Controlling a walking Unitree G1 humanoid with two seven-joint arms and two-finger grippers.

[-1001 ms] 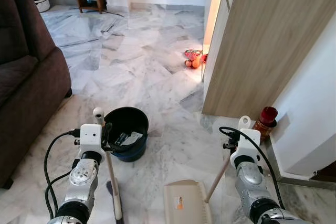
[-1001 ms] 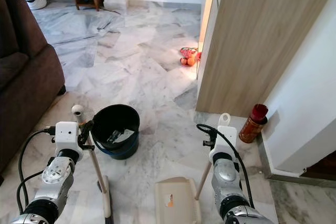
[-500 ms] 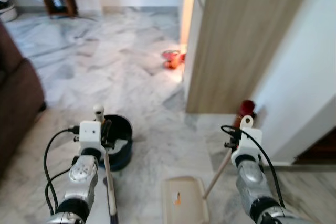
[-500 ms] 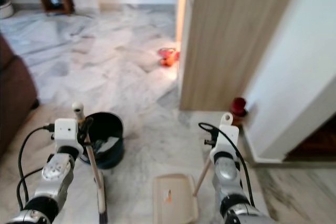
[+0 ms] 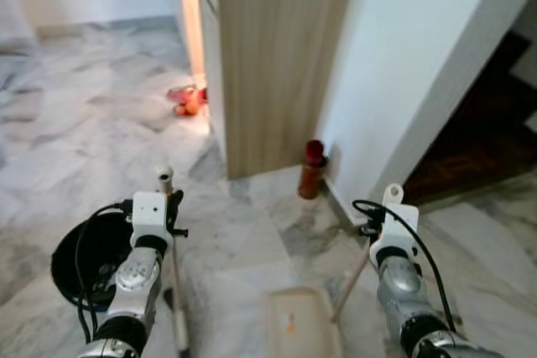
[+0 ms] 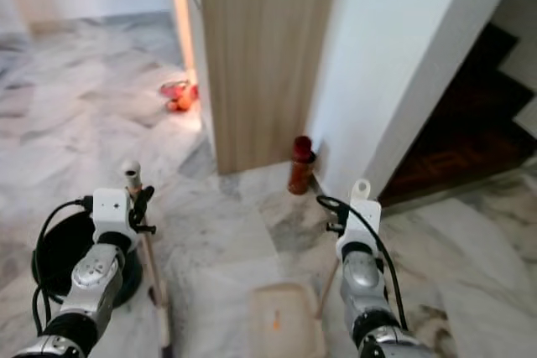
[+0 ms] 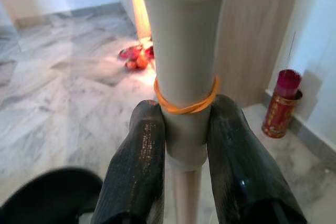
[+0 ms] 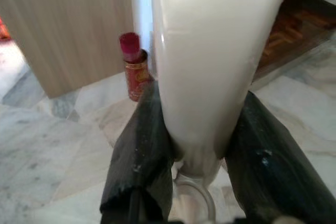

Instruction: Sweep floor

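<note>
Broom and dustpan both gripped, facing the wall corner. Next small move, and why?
Probably keep turning right, with the broom and dustpan held as they are. Left gripper clamps the broom handle, right gripper clamps the dustpan handle, and the pan sits low between the arms.

Left pincer (image 5: 170,210) grips broom (image 5: 174,282), right holds dustpan (image 5: 304,325)
</note>
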